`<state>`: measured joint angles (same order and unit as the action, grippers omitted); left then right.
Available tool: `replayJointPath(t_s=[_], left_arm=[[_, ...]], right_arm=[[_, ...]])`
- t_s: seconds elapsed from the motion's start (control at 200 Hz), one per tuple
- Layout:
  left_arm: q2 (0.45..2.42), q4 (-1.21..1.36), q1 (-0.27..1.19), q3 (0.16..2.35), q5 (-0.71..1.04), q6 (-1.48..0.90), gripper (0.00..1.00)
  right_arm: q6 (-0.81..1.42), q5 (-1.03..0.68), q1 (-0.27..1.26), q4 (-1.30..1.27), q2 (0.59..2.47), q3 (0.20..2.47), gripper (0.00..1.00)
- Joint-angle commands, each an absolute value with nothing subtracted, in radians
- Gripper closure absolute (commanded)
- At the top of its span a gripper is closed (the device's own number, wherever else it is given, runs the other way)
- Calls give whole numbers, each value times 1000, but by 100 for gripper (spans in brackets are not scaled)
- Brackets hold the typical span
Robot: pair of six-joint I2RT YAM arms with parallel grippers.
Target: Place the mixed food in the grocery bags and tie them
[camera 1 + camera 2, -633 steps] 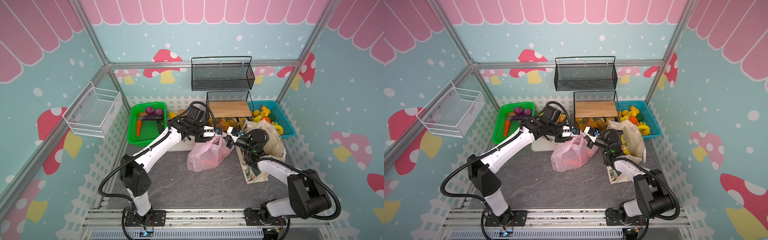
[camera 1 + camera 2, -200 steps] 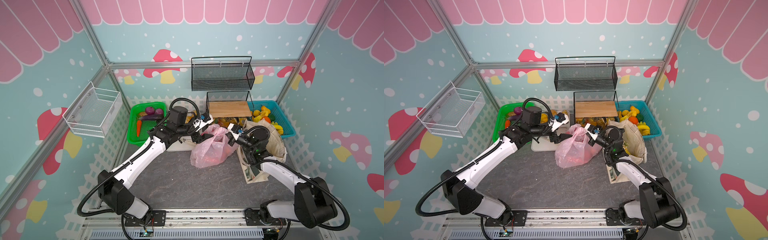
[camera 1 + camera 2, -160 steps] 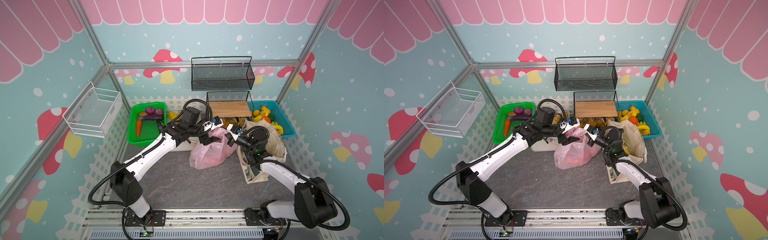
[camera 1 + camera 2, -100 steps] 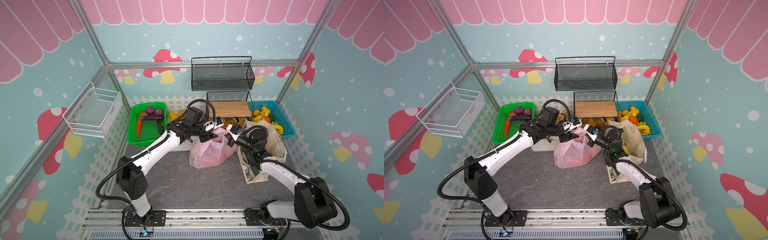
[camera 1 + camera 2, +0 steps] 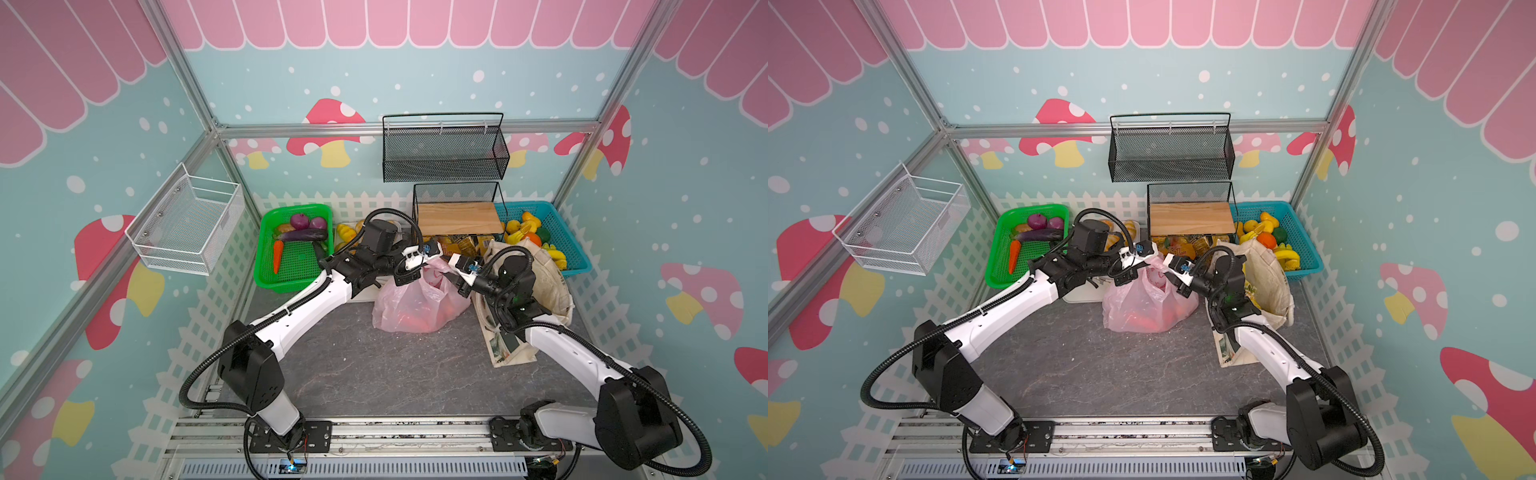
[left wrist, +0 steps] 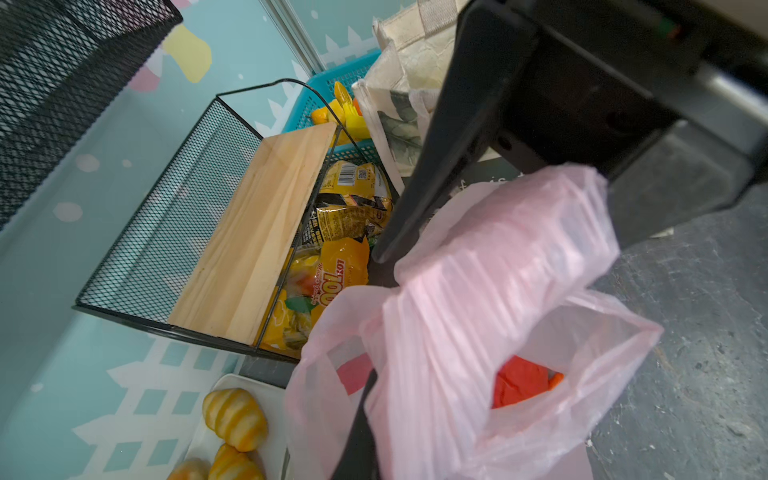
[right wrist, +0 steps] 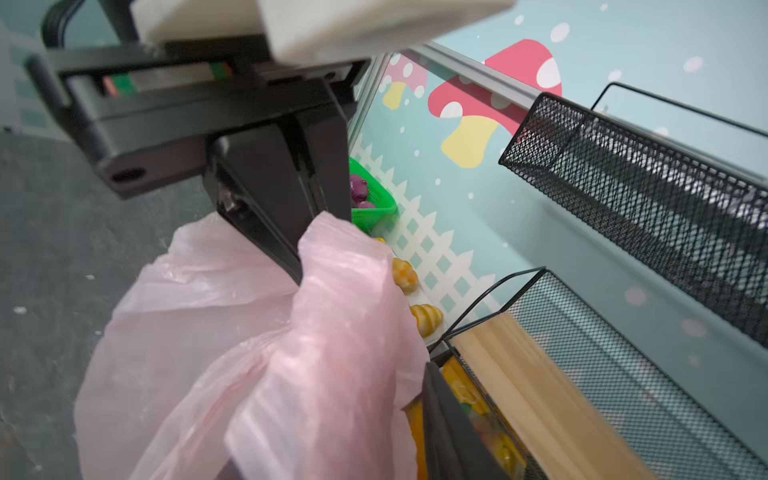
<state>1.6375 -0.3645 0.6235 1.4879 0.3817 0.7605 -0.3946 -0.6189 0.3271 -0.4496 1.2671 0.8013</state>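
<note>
Plastic fills both wrist views: the pink bag (image 5: 415, 307) sits on the desk (image 5: 374, 374) at the centre of both top views, its top drawn up between my two arms. My left pincer (image 7: 299, 216) is pressed together, pinching gathered plastic at the bag's top. My right pincer (image 5: 457, 279), just right of that, stands spread, a fold of the same plastic lying loose between its jaws. A red-orange lump (image 6: 519, 386) shows inside the bag. The canvas tote (image 5: 548, 282) slumps at right, behind my right arm. A carrot (image 5: 277, 255) and an eggplant (image 5: 301, 235) lie in the green basket (image 5: 286, 284) at left.
</note>
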Motion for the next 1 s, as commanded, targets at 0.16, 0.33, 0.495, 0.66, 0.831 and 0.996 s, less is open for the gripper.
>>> replayJointPath(t_s=[0.16,0.33,0.495,0.66,0.831,0.996], left_arm=[[1600,-298,620,1445,411,884,100],[1595,-299,623,1433,418,901,100],[1594,-301,623,1432,419,903,100],[1597,-304,627,1436,418,904,100],[1600,-304,626,1445,418,893,100],[1602,-305,626,1454,404,861,100]], right_arm=[[-485,-701,325,-302,1286,877,43],[-473,-741,326,-313,1360,927,44],[-488,-750,326,-312,1407,954,55],[-490,-756,327,-313,1436,975,60],[-466,-759,328,-317,1466,989,68],[-445,-730,337,-346,1471,977,86]])
